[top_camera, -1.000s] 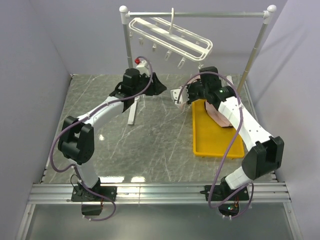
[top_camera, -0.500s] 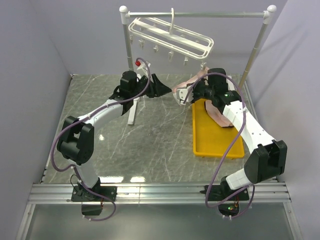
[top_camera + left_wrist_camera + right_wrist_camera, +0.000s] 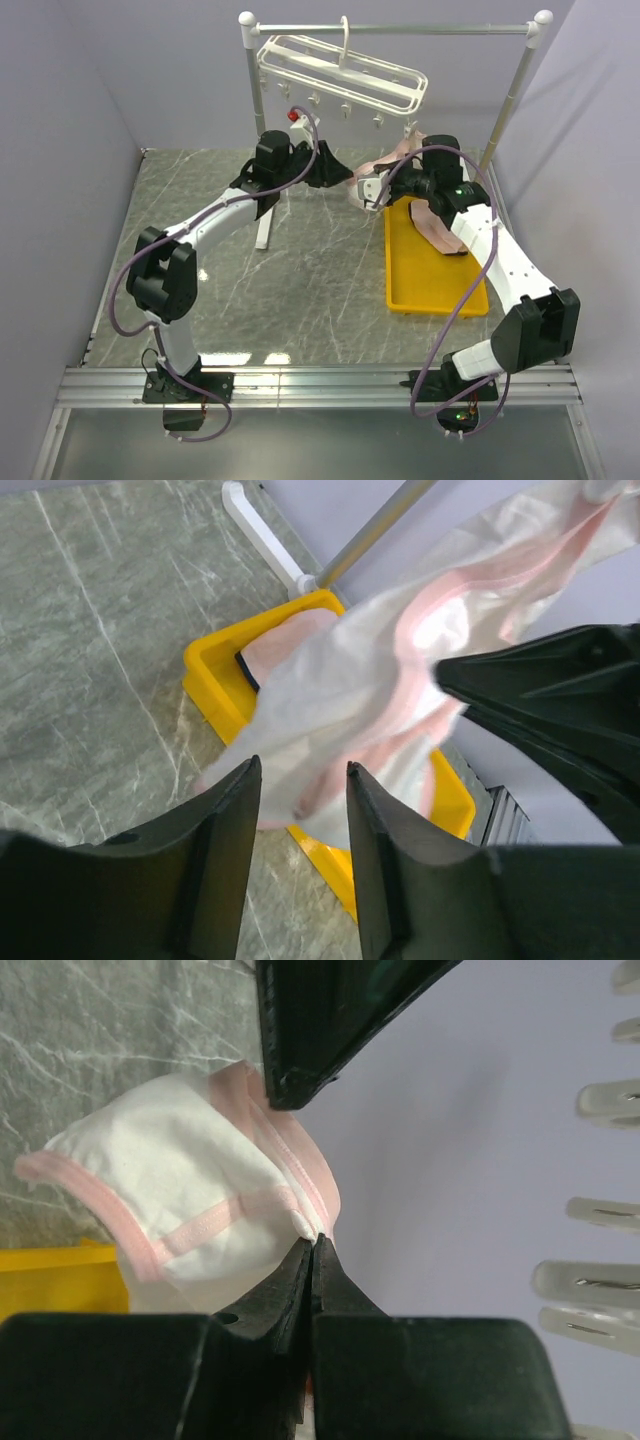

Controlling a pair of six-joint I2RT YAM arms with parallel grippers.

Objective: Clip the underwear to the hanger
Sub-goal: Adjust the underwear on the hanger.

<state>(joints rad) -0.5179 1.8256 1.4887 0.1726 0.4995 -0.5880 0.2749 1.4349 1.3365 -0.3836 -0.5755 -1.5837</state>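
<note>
A pale underwear piece with pink edging (image 3: 170, 1190) hangs in the air, and my right gripper (image 3: 312, 1245) is shut on its pink hem. From above, this underwear (image 3: 360, 188) is between the two grippers, just left of the right gripper (image 3: 385, 185). My left gripper (image 3: 303, 780) is open, its fingertips (image 3: 250, 800) right at the hanging cloth (image 3: 340, 690) without pinching it. The white hanger (image 3: 340, 80) hangs tilted on the rail above and behind both grippers. Its clips (image 3: 600, 1100) show at the right of the right wrist view.
A yellow tray (image 3: 388, 270) lies on the table under the right arm, with more pink underwear (image 3: 440, 228) in it. The grey rail stand (image 3: 400, 28) with white ball ends spans the back. Its white foot (image 3: 264, 235) lies under the left arm.
The left gripper has moved right and up to the cloth. The right gripper has lifted the underwear a little toward the hanger. The hanger has swung to a flatter tilt.
</note>
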